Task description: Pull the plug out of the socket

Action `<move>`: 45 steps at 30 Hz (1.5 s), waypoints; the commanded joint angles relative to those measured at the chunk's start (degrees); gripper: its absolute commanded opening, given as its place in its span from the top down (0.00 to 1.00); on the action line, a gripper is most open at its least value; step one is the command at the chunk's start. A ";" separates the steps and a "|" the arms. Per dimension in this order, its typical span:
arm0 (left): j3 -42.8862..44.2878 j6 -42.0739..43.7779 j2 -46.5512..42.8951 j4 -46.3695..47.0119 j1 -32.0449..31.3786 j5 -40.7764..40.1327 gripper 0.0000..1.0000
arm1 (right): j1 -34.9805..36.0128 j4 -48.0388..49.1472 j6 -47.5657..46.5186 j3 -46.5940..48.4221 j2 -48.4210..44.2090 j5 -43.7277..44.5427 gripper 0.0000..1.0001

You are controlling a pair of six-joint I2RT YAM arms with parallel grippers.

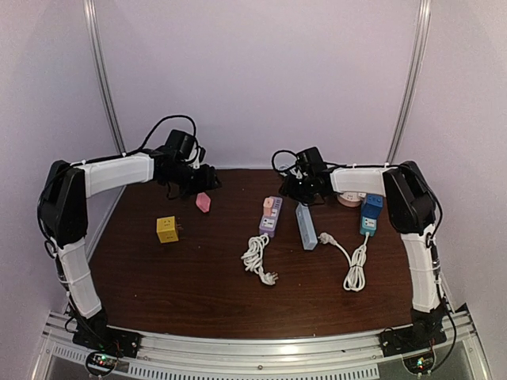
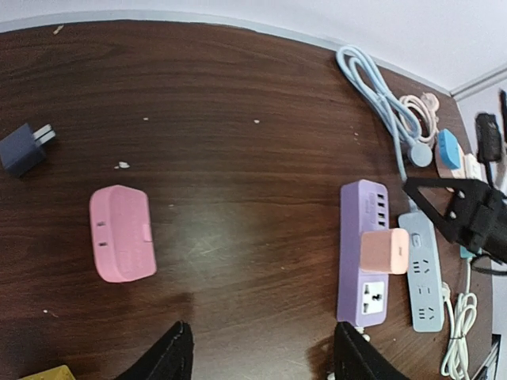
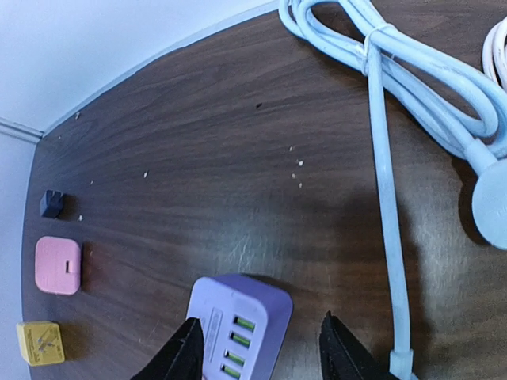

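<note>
Desk [image 1: 198, 293] of dark wood. At left, the left end effector [image 2: 261, 352] hangs with fingers apart near a pink adapter [image 2: 121, 233], away from the work. Centre, a peach plug [image 2: 384, 251] sits in the purple power strip [image 2: 360, 237]. The right end effector [image 3: 263, 348], fingers apart, hovers over the strip's USB end, probably lining up a grasp.

A dark brown wooden table [image 1: 198, 285] carries a yellow cube adapter [image 1: 166, 229] and a flat pink adapter [image 1: 203, 203] on its left. A small navy charger [image 2: 24, 148] lies near the far edge. To the right, side by side, are a purple power strip [image 2: 354, 222], a grey-blue power strip [image 1: 306, 226] and a blue power strip [image 1: 370, 214]. Two coiled white cords [image 1: 256, 257] lie in front of them.
</note>
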 commanded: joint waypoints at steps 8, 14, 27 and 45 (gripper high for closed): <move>8.53 3.98 1.92 -5.35 -11.64 -6.41 0.38 | 0.33 -12.22 -3.91 18.08 12.20 5.35 0.63; 9.97 4.12 4.45 -5.38 -15.26 -7.69 0.38 | 2.18 -11.87 -3.46 14.95 11.36 3.18 0.68; 13.05 3.41 9.98 -8.64 -19.02 -11.09 0.33 | 5.06 -1.55 2.30 -3.16 -0.27 -4.25 0.67; 27.37 12.83 19.43 -22.36 -20.95 -11.84 0.42 | -0.03 3.99 0.61 -16.55 -13.86 -6.74 0.51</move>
